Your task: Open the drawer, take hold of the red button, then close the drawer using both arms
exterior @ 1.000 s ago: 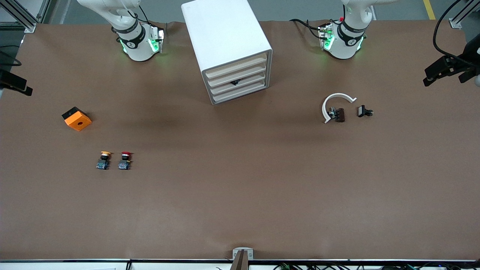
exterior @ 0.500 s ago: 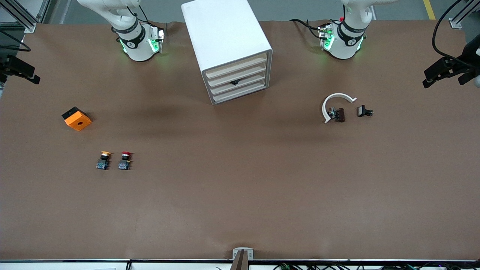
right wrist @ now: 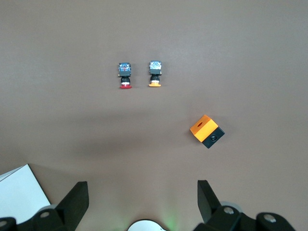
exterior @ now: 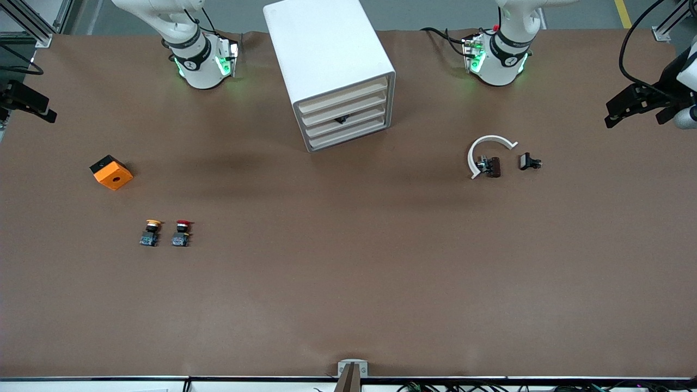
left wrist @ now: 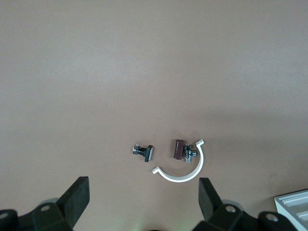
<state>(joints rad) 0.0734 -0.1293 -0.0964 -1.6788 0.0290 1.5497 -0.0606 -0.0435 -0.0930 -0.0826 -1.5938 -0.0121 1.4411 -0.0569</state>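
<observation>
Overhead, from the front camera, the white cabinet stands between the two arm bases, all four of its cream-fronted drawers pushed in; the drawer with a small dark mark on its front is third from the top. The red-capped button lies on the brown table toward the right arm's end, just beside the orange-capped button and apart from it. The orange cube with a hole sits farther from the camera than both buttons. Toward the left arm's end lie a white curved clip, a brown part touching it, and a small black part just beside them. The left gripper hangs at that end's edge of the table, the right gripper at the other edge. Next, the left wrist view: its fingers stand wide apart with nothing between them, above the clip, the brown part and the black part; a corner of the cabinet's drawers shows at the edge. Last, the right wrist view: fingers equally spread and empty, over bare table, with the red button, its orange twin, the cube and a cabinet corner in sight.
</observation>
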